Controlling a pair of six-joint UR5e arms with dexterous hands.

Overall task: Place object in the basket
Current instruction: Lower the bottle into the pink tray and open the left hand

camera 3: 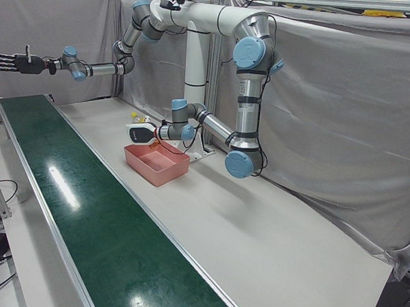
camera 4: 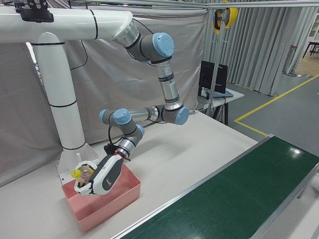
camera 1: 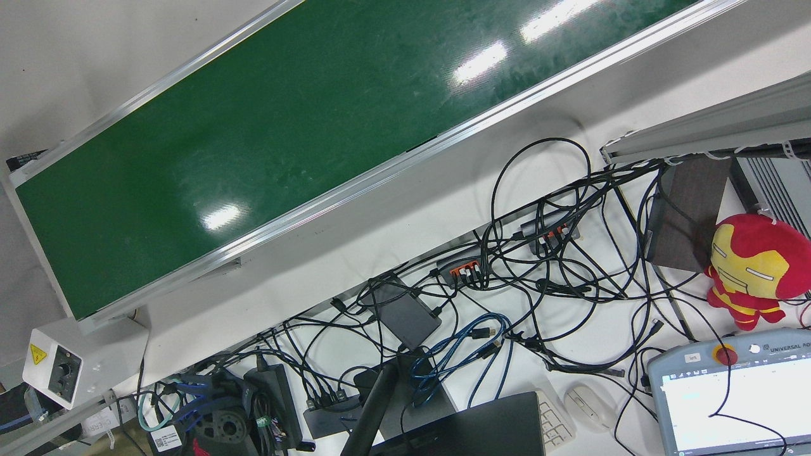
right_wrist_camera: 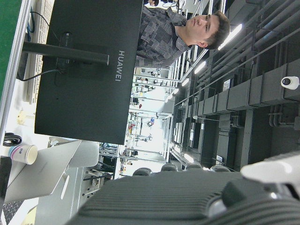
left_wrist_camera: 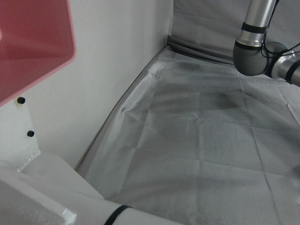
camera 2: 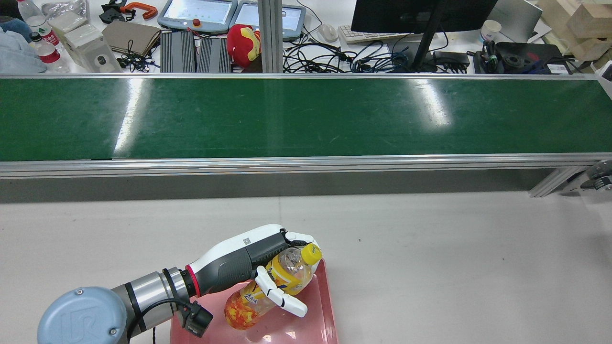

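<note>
My left hand (camera 2: 253,253) is shut on a plastic bottle (camera 2: 291,267) with a yellow cap and an orange-yellow label. It holds the bottle tilted just above the pink basket (camera 2: 330,306) at the table's near edge. The same hand (camera 4: 102,181), bottle (camera 4: 82,174) and basket (camera 4: 114,204) show in the right-front view, and the hand (camera 3: 140,132) over the basket (camera 3: 169,175) in the left-front view. A corner of the basket (left_wrist_camera: 28,47) shows in the left hand view. My right hand (camera 3: 10,62) is raised high beyond the far end of the belt, fingers spread, empty.
A long green conveyor belt (camera 2: 306,114) runs across the table beyond the basket. Behind it is a desk with a monitor (camera 2: 423,14), tangled cables (camera 1: 538,266), teach pendants and a red plush toy (camera 1: 754,266). Grey curtains hang behind the arms.
</note>
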